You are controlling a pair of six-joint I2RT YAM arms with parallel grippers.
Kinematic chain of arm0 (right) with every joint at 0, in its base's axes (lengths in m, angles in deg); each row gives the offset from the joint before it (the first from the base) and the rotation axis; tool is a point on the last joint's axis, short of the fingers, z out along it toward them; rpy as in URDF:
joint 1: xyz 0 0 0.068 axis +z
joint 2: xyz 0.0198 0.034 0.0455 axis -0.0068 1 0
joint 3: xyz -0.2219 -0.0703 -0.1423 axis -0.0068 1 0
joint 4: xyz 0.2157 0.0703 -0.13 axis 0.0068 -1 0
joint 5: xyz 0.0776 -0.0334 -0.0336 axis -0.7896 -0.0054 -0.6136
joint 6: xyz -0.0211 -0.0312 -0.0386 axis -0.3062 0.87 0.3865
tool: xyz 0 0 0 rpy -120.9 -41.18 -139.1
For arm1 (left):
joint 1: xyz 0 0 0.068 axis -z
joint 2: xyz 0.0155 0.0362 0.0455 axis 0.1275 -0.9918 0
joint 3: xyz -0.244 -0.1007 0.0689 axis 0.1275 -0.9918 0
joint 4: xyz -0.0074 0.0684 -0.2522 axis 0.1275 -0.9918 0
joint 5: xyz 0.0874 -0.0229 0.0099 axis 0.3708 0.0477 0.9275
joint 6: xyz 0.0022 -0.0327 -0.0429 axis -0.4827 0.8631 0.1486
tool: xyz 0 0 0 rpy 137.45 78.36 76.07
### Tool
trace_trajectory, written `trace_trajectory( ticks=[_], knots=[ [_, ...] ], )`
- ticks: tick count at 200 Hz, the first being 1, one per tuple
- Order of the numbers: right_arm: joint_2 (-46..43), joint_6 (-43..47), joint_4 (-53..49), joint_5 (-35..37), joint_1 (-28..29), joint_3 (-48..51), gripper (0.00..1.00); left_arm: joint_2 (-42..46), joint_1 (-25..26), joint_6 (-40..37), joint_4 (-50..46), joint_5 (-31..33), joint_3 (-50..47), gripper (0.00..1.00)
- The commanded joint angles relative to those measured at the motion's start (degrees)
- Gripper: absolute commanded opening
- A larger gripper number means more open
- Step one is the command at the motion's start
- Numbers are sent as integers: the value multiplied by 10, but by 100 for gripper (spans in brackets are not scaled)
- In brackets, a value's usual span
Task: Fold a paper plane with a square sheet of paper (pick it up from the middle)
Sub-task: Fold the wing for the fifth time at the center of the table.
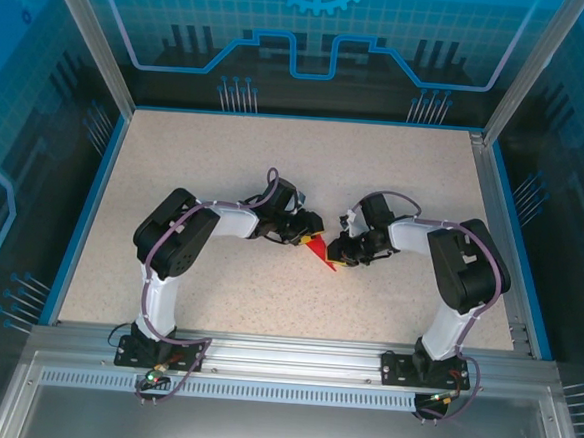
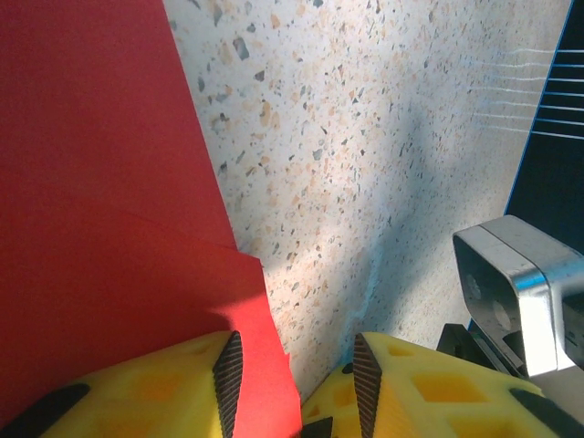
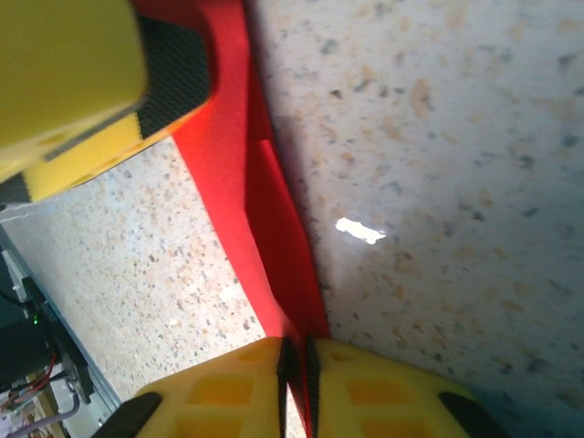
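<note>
Top external view: what's the room like?
— A beige speckled table (image 1: pixel 276 158) with a blue border. See-through blue walls (image 1: pixel 39 111) printed with line patterns stand around it, and a ribbed metal rail (image 1: pixel 283 354) runs along the near edge.

And the red paper (image 1: pixel 318 249)?
— It's mid-table, a small pointed shape between the two black arms, which nearly meet over it.

Texture up close?
— Matte, thin and flat. In the left wrist view a folded layer leaves a stepped edge on the stone-like surface. The left gripper (image 2: pixel 294 370) is partly open. Its blocky yellow fingers (image 2: pixel 155 388) have ribbed black pads, one over the paper and one over bare table. Whether it presses down, I can't tell.

The right gripper (image 3: pixel 297 351)?
— It's straddling the paper's narrow folded strip, not yet clamped, pads close together with only the red layer between them.
</note>
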State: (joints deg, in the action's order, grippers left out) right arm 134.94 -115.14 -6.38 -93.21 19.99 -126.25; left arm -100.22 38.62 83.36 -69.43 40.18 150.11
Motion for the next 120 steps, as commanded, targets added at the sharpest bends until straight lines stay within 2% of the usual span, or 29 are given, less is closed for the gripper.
trace_trajectory(
  ticks=[1, 39, 72, 120],
  knots=[
    [14, 2, -56, 32, 9, 3, 13, -18, -3, -17, -39, 15, 6, 41],
    [16, -2, -54, 34, 8, 6, 8, -18, -4, -18, -39, 15, 4, 41],
    [4, 1, -58, 22, 7, 6, 13, -18, -5, -19, -41, 14, 5, 41],
    [-15, 3, -76, 27, 7, 10, 15, -17, -7, -20, -42, 12, 4, 40]
  ],
)
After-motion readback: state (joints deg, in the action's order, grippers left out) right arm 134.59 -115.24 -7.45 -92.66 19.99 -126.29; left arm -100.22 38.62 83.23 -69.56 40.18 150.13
